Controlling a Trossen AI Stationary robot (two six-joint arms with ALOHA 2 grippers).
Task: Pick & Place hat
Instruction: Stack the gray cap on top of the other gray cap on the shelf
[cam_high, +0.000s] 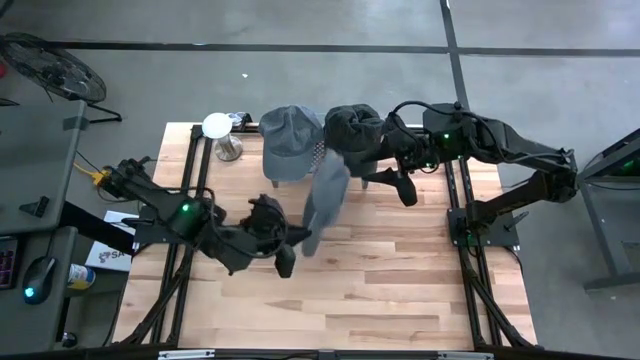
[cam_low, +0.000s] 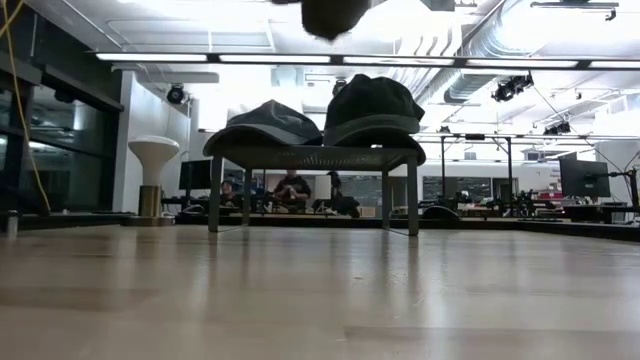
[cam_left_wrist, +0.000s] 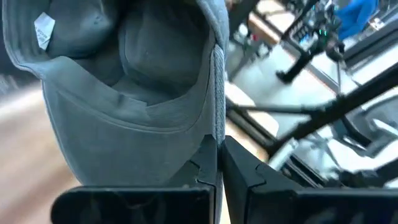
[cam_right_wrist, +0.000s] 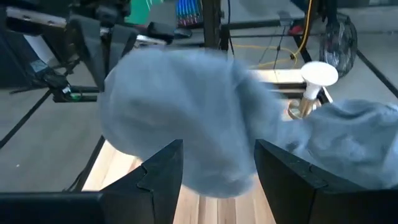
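Left claw (cam_left_wrist: 219, 163) clamped on grey hat's (cam_high: 325, 195) brim, hat aloft; sewn-in label (cam_left_wrist: 44, 29) unreadable. Right claw (cam_right_wrist: 214, 168) part open, empty.

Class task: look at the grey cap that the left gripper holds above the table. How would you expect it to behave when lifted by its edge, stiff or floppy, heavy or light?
Probably floppy: the grey cap hangs draped from the left gripper, shut on its edge. Likely light, since a thin pinch carries it. The brim may be stiffer.
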